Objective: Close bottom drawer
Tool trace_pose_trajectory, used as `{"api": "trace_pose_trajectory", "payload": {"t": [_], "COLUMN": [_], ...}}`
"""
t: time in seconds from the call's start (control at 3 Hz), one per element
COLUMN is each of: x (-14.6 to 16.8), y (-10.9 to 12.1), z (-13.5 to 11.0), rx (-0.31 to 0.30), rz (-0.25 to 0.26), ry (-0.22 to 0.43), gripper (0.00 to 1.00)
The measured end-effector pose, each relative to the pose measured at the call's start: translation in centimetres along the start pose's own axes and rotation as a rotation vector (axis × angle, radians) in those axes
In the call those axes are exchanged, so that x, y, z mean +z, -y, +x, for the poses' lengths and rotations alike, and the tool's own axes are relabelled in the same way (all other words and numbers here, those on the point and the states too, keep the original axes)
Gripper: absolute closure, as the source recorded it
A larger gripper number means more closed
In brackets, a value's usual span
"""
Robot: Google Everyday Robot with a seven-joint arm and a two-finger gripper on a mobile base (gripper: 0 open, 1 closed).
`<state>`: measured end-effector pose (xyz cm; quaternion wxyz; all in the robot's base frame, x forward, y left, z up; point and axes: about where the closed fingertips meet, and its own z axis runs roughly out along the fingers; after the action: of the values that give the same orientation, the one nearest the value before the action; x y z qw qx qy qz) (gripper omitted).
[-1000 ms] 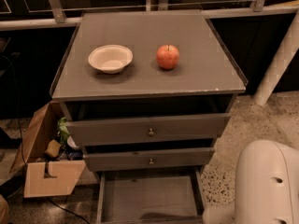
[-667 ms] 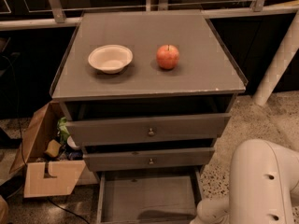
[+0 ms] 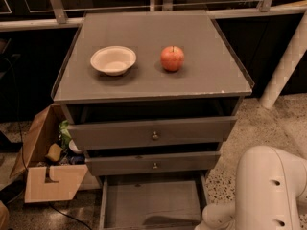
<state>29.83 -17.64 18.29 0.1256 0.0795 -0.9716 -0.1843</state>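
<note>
The bottom drawer [image 3: 152, 205] of the grey-brown cabinet is pulled far out at the bottom of the camera view. Its inside is bare and its low side walls show; its front panel and knob are cut off below the picture. Above it the mid drawer [image 3: 153, 163] and the top drawer [image 3: 153, 133] stand slightly open, each with a small brass knob. My white arm [image 3: 268, 190] fills the lower right corner, just right of the open drawer. The gripper itself is out of view below the picture.
A white bowl [image 3: 113, 60] and a red apple [image 3: 172, 58] sit on the cabinet top [image 3: 211, 75]. An open cardboard box [image 3: 45, 169] with clutter stands on the floor to the left. A white post [image 3: 285, 63] rises at the right. Speckled floor lies around.
My white arm has shifted left and a little forward, closer to the right side of the open bottom drawer. The drawers, bowl and apple have not moved.
</note>
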Motion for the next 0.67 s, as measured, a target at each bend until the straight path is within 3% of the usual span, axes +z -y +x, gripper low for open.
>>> {"api": "trace_pose_trajectory", "payload": {"t": [0.67], "x": [1.2], "y": [2.3], "z": [-5.0], "rx": [0.09], "rz": [0.022], "ry": [0.083], "gripper": [1.0]}}
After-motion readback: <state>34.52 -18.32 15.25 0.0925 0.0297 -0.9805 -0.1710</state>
